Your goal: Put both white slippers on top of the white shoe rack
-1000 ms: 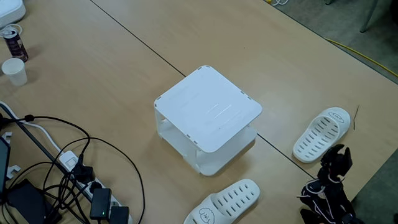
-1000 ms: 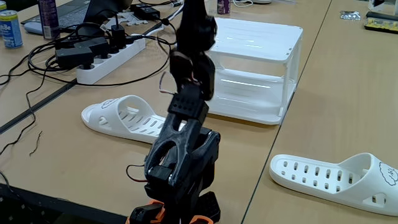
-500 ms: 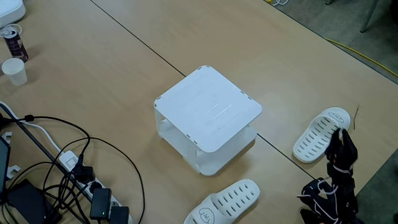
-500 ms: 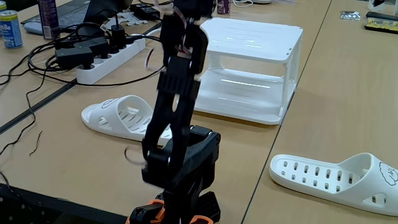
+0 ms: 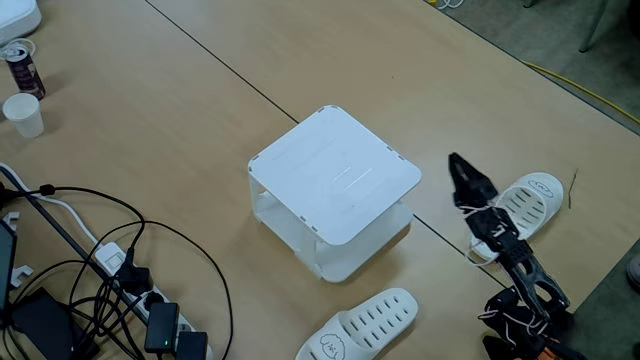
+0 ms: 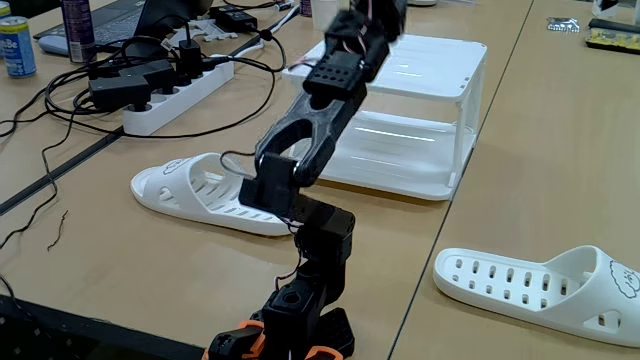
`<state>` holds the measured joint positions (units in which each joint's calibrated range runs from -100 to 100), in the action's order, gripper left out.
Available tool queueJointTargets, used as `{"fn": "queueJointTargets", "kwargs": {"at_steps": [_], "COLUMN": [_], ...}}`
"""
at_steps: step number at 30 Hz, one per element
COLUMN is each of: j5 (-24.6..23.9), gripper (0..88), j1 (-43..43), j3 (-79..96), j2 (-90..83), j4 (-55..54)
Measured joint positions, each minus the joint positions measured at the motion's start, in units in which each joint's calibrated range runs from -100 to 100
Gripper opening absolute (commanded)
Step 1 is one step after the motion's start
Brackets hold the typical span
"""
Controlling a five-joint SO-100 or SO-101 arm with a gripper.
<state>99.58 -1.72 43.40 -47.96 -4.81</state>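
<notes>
in a fixed view i saw the white shoe rack (image 5: pixel 335 180) in the middle of the tabletop (image 5: pixel 150 110), one corner pointing to the far edge. one white slipper (image 5: pixel 520 208) lay by the right edge, long axis diagonal; the other slipper (image 5: pixel 362 326) lay at the near edge. the gripper (image 5: pixel 456 163) hung between rack and right slipper; i could not tell its opening. cables (image 5: pixel 90 260) and a power strip (image 5: pixel 165 325) sat near the left edge.

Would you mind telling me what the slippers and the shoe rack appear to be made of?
The white slippers look like matte moulded rubber or foam, with soft rounded edges and slot holes. The white shoe rack seems hard glossy plastic; its top reflects light streaks.
</notes>
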Motion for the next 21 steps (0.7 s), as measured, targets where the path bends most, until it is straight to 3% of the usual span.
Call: {"fn": "queueJointTargets", "kwargs": {"at_steps": [4,13,21], "j5": [0.00,0.00,0.00], "gripper": [0.8,0.8,0.8], "j1": [0.00,0.00,0.15], "j3": [2.61,7.91,20.49], "j2": [0.66,-5.53,-9.40], "j4": [2.75,27.21,29.87]}}
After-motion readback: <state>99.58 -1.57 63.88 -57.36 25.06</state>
